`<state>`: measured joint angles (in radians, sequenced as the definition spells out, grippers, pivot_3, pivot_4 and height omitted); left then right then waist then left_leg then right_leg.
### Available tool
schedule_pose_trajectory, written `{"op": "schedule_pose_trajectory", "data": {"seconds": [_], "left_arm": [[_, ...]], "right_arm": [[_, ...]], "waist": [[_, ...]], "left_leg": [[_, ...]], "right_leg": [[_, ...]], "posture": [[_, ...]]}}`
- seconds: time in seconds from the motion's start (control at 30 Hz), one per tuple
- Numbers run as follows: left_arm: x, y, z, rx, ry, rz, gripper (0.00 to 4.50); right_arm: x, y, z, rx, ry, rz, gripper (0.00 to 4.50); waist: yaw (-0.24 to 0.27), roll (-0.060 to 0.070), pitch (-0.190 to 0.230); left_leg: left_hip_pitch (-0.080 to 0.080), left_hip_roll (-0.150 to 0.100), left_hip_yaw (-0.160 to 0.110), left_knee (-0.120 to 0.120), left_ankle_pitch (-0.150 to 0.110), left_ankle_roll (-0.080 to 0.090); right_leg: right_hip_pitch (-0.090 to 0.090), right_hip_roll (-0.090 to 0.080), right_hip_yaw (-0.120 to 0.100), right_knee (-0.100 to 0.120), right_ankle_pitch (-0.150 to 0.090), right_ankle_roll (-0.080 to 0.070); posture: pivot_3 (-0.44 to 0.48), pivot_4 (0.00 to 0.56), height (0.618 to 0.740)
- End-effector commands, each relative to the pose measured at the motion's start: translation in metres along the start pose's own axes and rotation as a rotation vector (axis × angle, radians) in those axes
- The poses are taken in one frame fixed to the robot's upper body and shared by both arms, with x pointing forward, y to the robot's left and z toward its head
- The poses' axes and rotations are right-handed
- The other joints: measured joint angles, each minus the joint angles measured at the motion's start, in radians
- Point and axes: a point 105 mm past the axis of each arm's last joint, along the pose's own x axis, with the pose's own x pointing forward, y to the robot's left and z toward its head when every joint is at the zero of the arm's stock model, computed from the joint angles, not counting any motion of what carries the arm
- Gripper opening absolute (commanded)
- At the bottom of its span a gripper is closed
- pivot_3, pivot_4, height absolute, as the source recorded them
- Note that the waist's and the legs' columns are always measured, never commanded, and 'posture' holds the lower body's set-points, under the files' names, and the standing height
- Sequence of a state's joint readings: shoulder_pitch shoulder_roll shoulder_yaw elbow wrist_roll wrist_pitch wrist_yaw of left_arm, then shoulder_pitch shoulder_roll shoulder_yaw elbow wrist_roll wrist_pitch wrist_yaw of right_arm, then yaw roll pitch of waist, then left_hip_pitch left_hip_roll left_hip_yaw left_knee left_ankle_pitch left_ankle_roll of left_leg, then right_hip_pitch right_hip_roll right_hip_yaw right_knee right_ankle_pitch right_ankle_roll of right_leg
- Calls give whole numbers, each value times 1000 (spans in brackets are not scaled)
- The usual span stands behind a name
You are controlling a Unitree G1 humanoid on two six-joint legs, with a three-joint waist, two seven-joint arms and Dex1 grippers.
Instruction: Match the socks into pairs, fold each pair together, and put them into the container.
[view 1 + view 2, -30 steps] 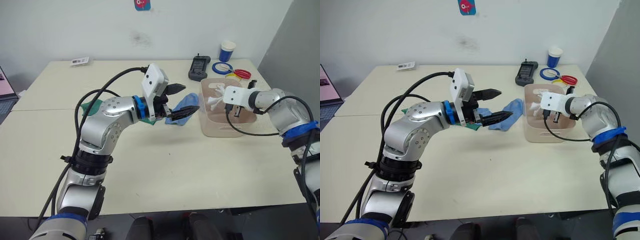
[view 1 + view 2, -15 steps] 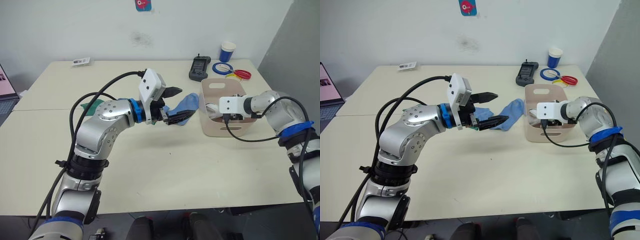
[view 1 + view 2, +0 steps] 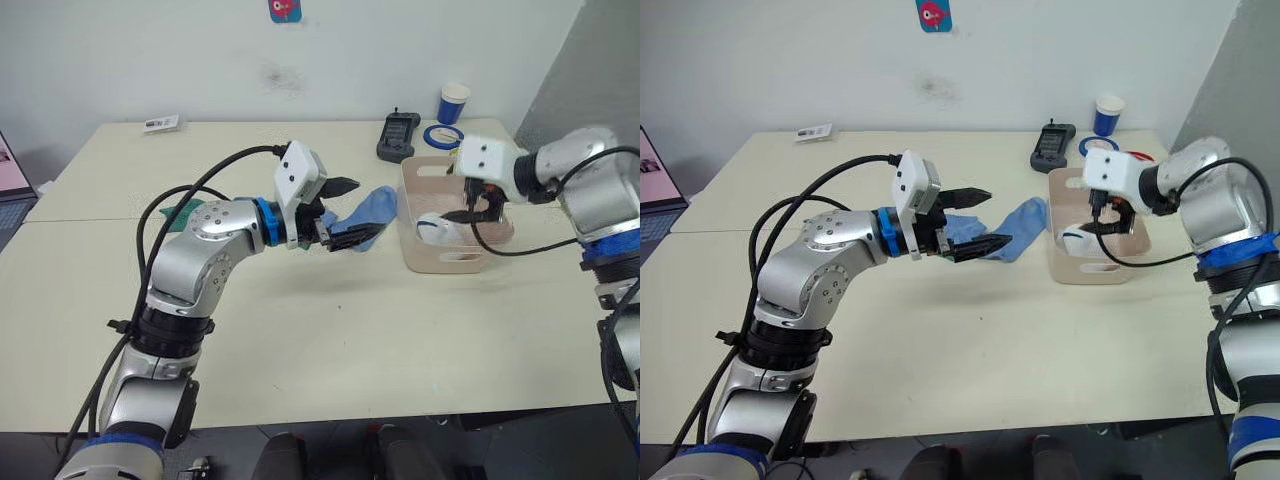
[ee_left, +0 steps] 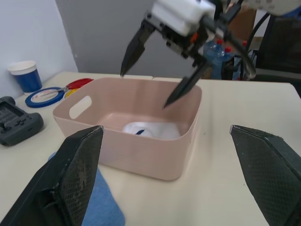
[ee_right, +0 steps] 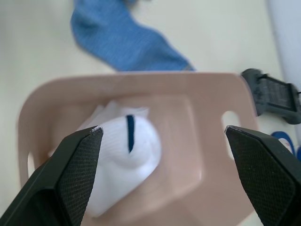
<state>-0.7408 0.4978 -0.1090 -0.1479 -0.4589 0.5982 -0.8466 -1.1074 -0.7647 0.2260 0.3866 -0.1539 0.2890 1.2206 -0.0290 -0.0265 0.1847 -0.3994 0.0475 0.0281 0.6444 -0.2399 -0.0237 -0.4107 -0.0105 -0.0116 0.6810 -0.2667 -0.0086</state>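
The pale pink container (image 3: pixel 445 262) stands at the table's right. A folded white pair of socks (image 3: pixel 435 225) lies inside it. My right gripper (image 3: pixel 478 205) hangs open just above the container, holding nothing; the right wrist view looks down on the white socks (image 5: pixel 127 155). A light blue sock (image 3: pixel 385 200) lies on the table left of the container. My left gripper (image 3: pixel 365 208) hovers open beside that sock, empty. A dark green sock (image 3: pixel 180 213) peeks out behind my left arm.
At the back right lie a black remote (image 3: pixel 398 135), a blue roll of tape (image 3: pixel 440 137) and a blue-and-white cup (image 3: pixel 454 102). A small card (image 3: pixel 160 122) sits at the back left. A laptop's edge (image 3: pixel 10 170) shows at far left.
My right gripper has opened, left the white socks in the container and risen above it. My left arm has drawn back slightly, still open.
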Motion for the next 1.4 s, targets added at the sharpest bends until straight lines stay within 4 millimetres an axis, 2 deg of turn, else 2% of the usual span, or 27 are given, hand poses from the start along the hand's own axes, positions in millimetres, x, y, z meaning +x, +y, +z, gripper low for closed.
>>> {"op": "schedule_pose_trajectory", "data": {"seconds": [0.03,0.1,0.17,0.27,0.37,0.5,0.67,0.77,0.83,1.0,1.2,1.4], "left_arm": [[-16,7,2,21,-23,67,4500],[-27,8,-6,23,-10,111,4500],[-46,15,-21,1,-5,233,4500],[-69,18,-39,-23,-3,404,4500],[-90,20,-55,-41,-25,595,4500],[-110,8,-84,-61,14,773,4500],[-125,-11,-115,-142,57,906,4500],[-125,-28,-140,-161,168,917,4500],[-124,-36,-146,-204,179,901,4500],[-127,-42,-150,-233,173,916,4500],[-122,-39,-143,-225,139,854,4500],[-117,-37,-128,-170,116,727,4500]], "right_arm": [[-6,-4,44,101,-252,-99,4475],[-2,9,55,181,-342,-110,4475],[8,39,65,334,-449,-76,4475],[21,70,70,439,-517,-126,4475],[37,100,64,545,-518,-182,4475],[57,140,38,552,-426,-276,4475],[70,158,12,623,-376,-393,4475],[75,168,4,639,-355,-403,4475],[75,171,2,642,-352,-408,4475],[74,178,1,642,-348,-396,4475],[72,177,3,643,-352,-389,4475],[48,174,21,620,-424,-261,4475]], "waist": [[-4,0,0],[-4,0,0],[-1,0,0],[3,0,0],[4,0,0],[11,-1,-1],[10,-2,-2],[9,-2,-2],[6,-2,-2],[3,-2,-2],[3,-2,-2],[3,-2,-2]], "left_leg": [[0,0,-1,0,0,0],[0,2,-2,0,0,0],[0,2,-2,-1,0,0],[-1,9,-3,-1,0,-1],[-1,8,-3,-1,0,-1],[0,1,-2,0,-2,3],[0,-1,-1,1,-2,3],[1,-1,-1,0,-2,3],[0,-1,-1,0,-2,3],[0,-1,-2,0,-3,4],[0,-1,-2,0,-3,4],[0,-1,-2,0,-3,4]], "right_leg": [[0,0,1,0,0,0],[0,-2,0,0,0,0],[0,-2,-1,1,0,-1],[-1,-3,-2,2,0,-1],[0,-5,-1,1,1,0],[1,-9,-1,-1,2,4],[2,-9,2,-2,2,12],[2,-8,2,-2,2,12],[2,-7,1,-2,1,12],[2,-7,1,-2,1,12],[2,-5,1,-2,1,12],[2,-5,1,-2,1,12]], "posture": [[0,150,740],[0,150,740],[0,150,740],[0,150,740],[0,150,740],[0,150,740],[0,150,740],[0,150,740],[0,150,740],[0,150,740],[0,150,740],[0,150,740]]}}
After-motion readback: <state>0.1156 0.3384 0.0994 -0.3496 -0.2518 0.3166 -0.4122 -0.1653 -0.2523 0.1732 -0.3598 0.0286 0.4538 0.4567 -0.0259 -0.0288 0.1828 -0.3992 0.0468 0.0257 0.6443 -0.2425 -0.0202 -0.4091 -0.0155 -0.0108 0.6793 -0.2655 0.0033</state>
